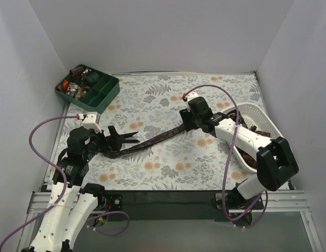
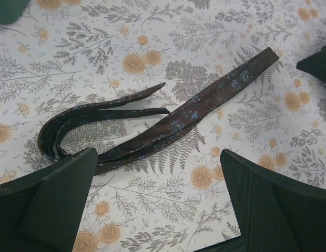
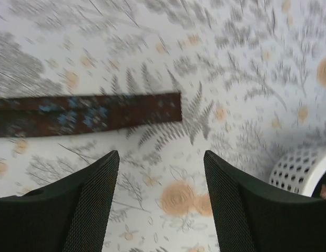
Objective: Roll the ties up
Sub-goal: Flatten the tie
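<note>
One brown tie (image 1: 152,140) with small blue flowers lies stretched across the floral tablecloth (image 1: 168,94), running from the left arm to the right. Its left end is doubled back into a loose flat loop (the narrow tail curls over the top), and the left gripper (image 1: 121,142) hovers well above that loop, jaws spread wide and holding nothing. The right gripper (image 1: 185,123) hangs above the tie's square-cut far end, jaws apart and empty. More ties (image 1: 255,134) sit in the white lattice basket (image 1: 252,107) on the right; small coils (image 1: 73,86) partly fill the green divided tray (image 1: 102,97)
</note>
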`<action>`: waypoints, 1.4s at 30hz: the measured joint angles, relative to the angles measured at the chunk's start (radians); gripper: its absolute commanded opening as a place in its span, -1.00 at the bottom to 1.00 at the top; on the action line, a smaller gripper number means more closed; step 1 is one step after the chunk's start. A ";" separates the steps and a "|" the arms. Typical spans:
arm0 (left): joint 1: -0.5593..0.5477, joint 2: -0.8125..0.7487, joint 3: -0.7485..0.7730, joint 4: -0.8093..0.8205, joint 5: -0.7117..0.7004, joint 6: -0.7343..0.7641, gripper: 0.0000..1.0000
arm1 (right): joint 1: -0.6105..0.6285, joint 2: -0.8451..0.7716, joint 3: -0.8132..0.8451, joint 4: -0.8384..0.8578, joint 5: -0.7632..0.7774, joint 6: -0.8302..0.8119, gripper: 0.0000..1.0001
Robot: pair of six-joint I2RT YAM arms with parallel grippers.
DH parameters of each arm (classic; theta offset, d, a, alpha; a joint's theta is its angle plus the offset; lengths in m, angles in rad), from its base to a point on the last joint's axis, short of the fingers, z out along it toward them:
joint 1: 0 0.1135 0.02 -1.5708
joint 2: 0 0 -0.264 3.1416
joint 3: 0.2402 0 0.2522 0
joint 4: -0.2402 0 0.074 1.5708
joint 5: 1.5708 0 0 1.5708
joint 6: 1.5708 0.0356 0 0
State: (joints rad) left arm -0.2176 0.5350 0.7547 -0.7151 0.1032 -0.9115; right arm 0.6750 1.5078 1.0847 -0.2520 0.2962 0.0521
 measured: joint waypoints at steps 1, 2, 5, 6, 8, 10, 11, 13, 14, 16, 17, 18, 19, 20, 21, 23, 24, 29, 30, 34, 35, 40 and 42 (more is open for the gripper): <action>0.000 0.016 -0.008 0.016 0.003 -0.002 0.96 | -0.032 -0.006 -0.036 -0.017 -0.013 0.022 0.22; 0.000 0.029 -0.016 0.031 0.005 -0.004 0.96 | -0.062 -0.010 -0.068 -0.024 -0.021 0.041 0.22; 0.000 0.072 -0.034 0.072 0.009 -0.005 0.96 | -0.152 -0.017 -0.145 -0.057 -0.044 0.094 0.21; 0.000 0.093 -0.038 0.088 0.010 -0.005 0.96 | -0.187 -0.019 -0.163 -0.064 -0.052 0.111 0.21; 0.000 0.129 -0.044 0.117 0.009 -0.005 0.96 | -0.257 -0.031 -0.195 -0.075 -0.058 0.142 0.21; 0.000 0.158 -0.050 0.139 0.008 -0.004 0.96 | -0.330 -0.049 -0.212 -0.088 -0.065 0.167 0.22; 0.000 0.169 -0.055 0.150 0.006 -0.004 0.96 | -0.364 -0.060 -0.217 -0.092 -0.063 0.183 0.22; 0.000 0.181 -0.064 0.161 0.001 -0.004 0.96 | -0.430 -0.084 -0.225 -0.093 -0.063 0.209 0.24; 0.000 0.183 -0.070 0.170 -0.003 -0.003 0.96 | -0.464 -0.097 -0.229 -0.095 -0.060 0.224 0.25; 0.000 0.182 -0.080 0.175 -0.012 0.000 0.96 | -0.523 -0.117 -0.231 -0.100 -0.057 0.246 0.27; 0.000 0.182 -0.084 0.178 -0.018 0.005 0.96 | -0.544 -0.122 -0.231 -0.101 -0.057 0.254 0.32; 0.000 0.182 -0.089 0.179 -0.023 0.010 0.96 | -0.558 -0.125 -0.231 -0.101 -0.066 0.259 0.34; 0.000 0.182 -0.093 0.179 -0.031 0.015 0.96 | -0.562 -0.126 -0.231 -0.099 -0.085 0.259 0.37; 0.000 0.184 -0.095 0.177 -0.040 0.023 0.96 | -0.560 -0.125 -0.230 -0.095 -0.118 0.256 0.43; 0.000 0.186 -0.095 0.178 -0.045 0.028 0.96 | -0.552 -0.124 -0.230 -0.089 -0.154 0.254 0.45; 0.000 0.195 -0.095 0.180 -0.056 0.047 0.96 | -0.536 -0.119 -0.228 -0.073 -0.232 0.247 0.48; 0.000 0.202 -0.095 0.182 -0.061 0.056 0.96 | -0.524 -0.109 -0.220 -0.061 -0.279 0.244 0.49; 0.000 0.256 -0.095 0.196 -0.081 0.116 0.96 | -0.489 -0.001 -0.140 0.020 -0.473 0.232 0.45; 0.000 0.263 -0.095 0.201 -0.079 0.131 0.96 | -0.486 0.033 -0.117 0.039 -0.507 0.227 0.43; 0.000 0.300 -0.094 0.235 -0.057 0.189 0.96 | -0.483 0.154 -0.045 0.086 -0.610 0.199 0.36; 0.000 0.312 -0.094 0.240 -0.051 0.206 0.96 | -0.482 0.185 -0.031 0.096 -0.635 0.191 0.36; 0.000 0.361 -0.091 0.255 -0.027 0.287 0.96 | -0.476 0.278 0.000 0.119 -0.727 0.158 0.31; 0.000 0.377 -0.088 0.256 -0.016 0.319 0.96 | -0.471 0.299 0.006 0.127 -0.755 0.153 0.30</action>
State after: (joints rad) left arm -0.2176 0.9115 0.6670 -0.4591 0.0872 -0.5930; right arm 0.2039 1.8072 1.0908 -0.1246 -0.4583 0.2054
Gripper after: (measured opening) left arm 0.982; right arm 0.659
